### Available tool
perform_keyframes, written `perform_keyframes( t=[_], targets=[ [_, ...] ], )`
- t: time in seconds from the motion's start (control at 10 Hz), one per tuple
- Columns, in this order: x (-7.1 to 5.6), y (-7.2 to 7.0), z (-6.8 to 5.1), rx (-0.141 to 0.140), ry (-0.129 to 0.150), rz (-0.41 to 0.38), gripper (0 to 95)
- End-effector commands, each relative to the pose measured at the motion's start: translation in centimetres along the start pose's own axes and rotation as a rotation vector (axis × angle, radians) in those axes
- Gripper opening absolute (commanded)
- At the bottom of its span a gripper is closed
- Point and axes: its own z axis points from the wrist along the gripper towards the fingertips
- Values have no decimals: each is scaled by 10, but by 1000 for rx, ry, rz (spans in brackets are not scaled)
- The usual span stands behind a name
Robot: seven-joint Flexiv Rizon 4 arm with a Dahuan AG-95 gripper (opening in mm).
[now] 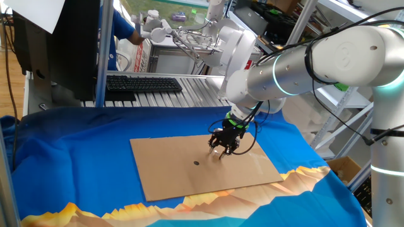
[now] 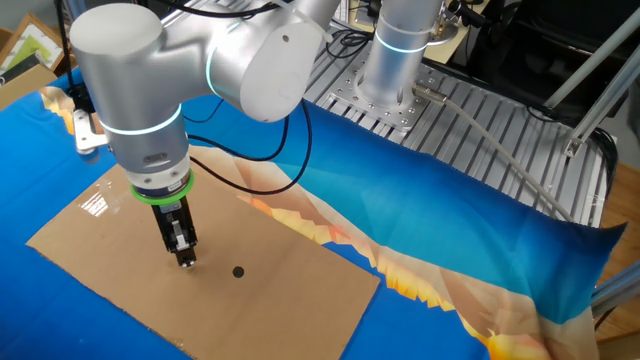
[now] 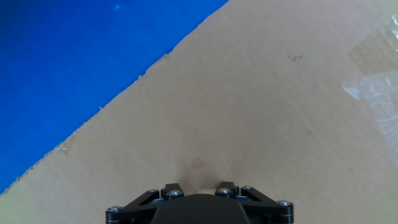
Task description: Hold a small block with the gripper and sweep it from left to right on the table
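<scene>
Gripper (image 1: 221, 151) at mid-frame, tips down on cardboard sheet (image 1: 170, 170), fingers closed around small block (image 3: 204, 187).

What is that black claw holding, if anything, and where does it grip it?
The gripper seems to pinch the small block, a pale bit at its fingertips, low over the cardboard sheet. Which part of the block the fingers grip cannot be told.

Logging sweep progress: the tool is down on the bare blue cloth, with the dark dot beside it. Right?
Not quite. The tool is down on the brown cardboard sheet, not the blue cloth; the other fixed view shows it. The dark dot does sit beside it.
</scene>
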Motion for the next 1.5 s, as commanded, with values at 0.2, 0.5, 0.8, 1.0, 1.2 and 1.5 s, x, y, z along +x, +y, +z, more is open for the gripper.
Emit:
perform_keyframes(
  t=[0.2,0.5,0.8,1.0,1.2,1.5],
  targets=[
    [-1,0,5,6,6,0,380],
    [0,0,0,21,1,-14,380],
    [1,0,-4,23,3,-14,380],
    [1,0,-4,22,3,-12,380],
    [1,0,-3,21,4,-14,380],
    [1,0,-3,20,4,-19,380]
  ],
)
